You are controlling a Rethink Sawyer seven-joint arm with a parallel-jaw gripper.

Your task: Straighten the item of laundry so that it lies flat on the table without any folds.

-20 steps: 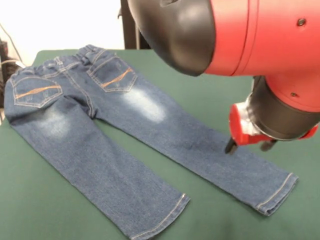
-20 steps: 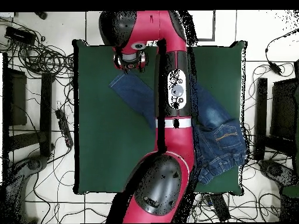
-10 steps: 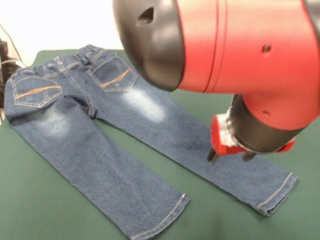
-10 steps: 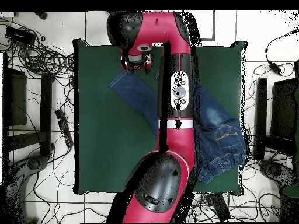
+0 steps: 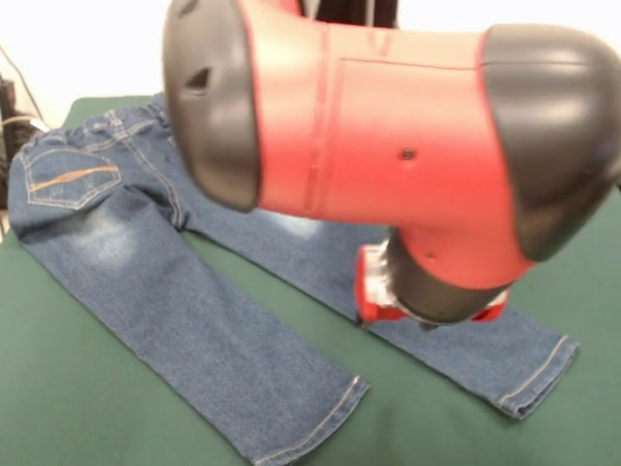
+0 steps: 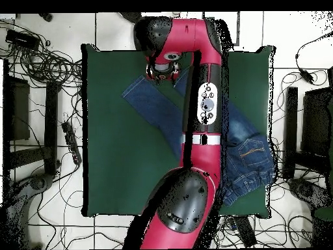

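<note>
The item of laundry, a small pair of blue jeans (image 5: pixel 146 282), lies back side up on the green table (image 5: pixel 78 417), waistband at the far left and legs spread apart toward the near right. Orange stitching shows on one back pocket; the arm hides the other. My gripper (image 5: pixel 398 318) hangs low beside the inner edge of the right-hand leg, near its cuff, mostly covered by the red arm. From overhead, the gripper (image 6: pixel 164 73) is over bare table between the leg ends of the jeans (image 6: pixel 153 104), with the waist bunched near the right edge of the table (image 6: pixel 117 163).
My bulky red and black arm (image 5: pixel 388 165) fills the middle of the front view and hides much of the jeans. Overhead, tangled cables (image 6: pixel 45 65) lie on the floor to the left, and dark stands (image 6: pixel 306 130) flank the table.
The arm has swung leftward in the front view, carrying the gripper from near the right leg's cuff toward the leg's inner edge. The jeans have not moved.
</note>
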